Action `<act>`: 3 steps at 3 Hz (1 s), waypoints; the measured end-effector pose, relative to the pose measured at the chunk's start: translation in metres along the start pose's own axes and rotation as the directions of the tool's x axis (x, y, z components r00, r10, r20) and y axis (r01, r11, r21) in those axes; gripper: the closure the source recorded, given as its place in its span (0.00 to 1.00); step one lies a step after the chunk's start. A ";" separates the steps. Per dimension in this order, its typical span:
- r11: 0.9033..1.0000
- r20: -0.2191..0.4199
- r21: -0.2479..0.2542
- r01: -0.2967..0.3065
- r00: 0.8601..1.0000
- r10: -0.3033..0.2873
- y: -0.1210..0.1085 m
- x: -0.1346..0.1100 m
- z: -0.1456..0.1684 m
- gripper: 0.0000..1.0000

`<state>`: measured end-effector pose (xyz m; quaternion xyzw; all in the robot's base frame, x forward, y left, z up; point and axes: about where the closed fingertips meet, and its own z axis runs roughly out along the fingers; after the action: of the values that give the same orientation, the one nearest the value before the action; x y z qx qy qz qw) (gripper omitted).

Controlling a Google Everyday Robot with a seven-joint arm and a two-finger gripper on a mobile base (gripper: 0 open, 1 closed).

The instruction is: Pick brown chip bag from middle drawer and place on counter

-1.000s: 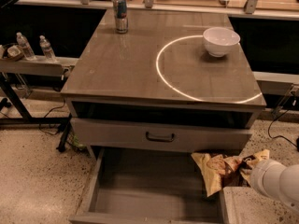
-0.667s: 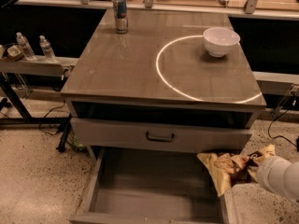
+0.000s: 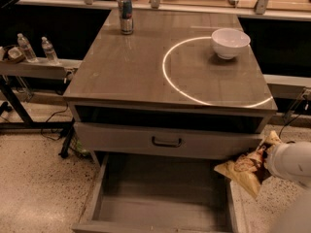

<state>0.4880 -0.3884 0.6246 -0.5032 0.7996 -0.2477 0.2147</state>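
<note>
The brown chip bag (image 3: 242, 170) is crumpled, tan with a dark printed face. It hangs in the air over the right wall of the open middle drawer (image 3: 160, 198), whose grey floor is bare. My gripper (image 3: 264, 160) comes in from the right on a white arm and is shut on the bag's right end; the bag mostly covers its fingers. The counter (image 3: 131, 72) is above, glossy grey-brown with a bright ring of light, well above the bag.
A white bowl (image 3: 230, 42) sits on the counter's back right and a drink can (image 3: 126, 14) at its back left. A closed drawer front with a dark handle (image 3: 166, 141) lies above the open drawer. Two water bottles (image 3: 36, 48) stand on a shelf at left.
My arm has moved to the right and slightly up with the chip bag. The bag is still over the drawer's right wall.
</note>
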 end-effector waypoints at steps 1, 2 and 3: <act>0.996 -0.033 0.061 0.072 0.997 -0.070 -0.035 -0.017 0.000 1.00; 0.989 -0.067 0.144 0.044 0.997 -0.034 -0.078 -0.006 -0.016 1.00; 0.963 -0.107 0.246 -0.112 0.984 0.141 -0.137 0.058 -0.065 1.00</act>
<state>0.5217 -0.4806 0.7539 -0.4052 0.8063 -0.3584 0.2393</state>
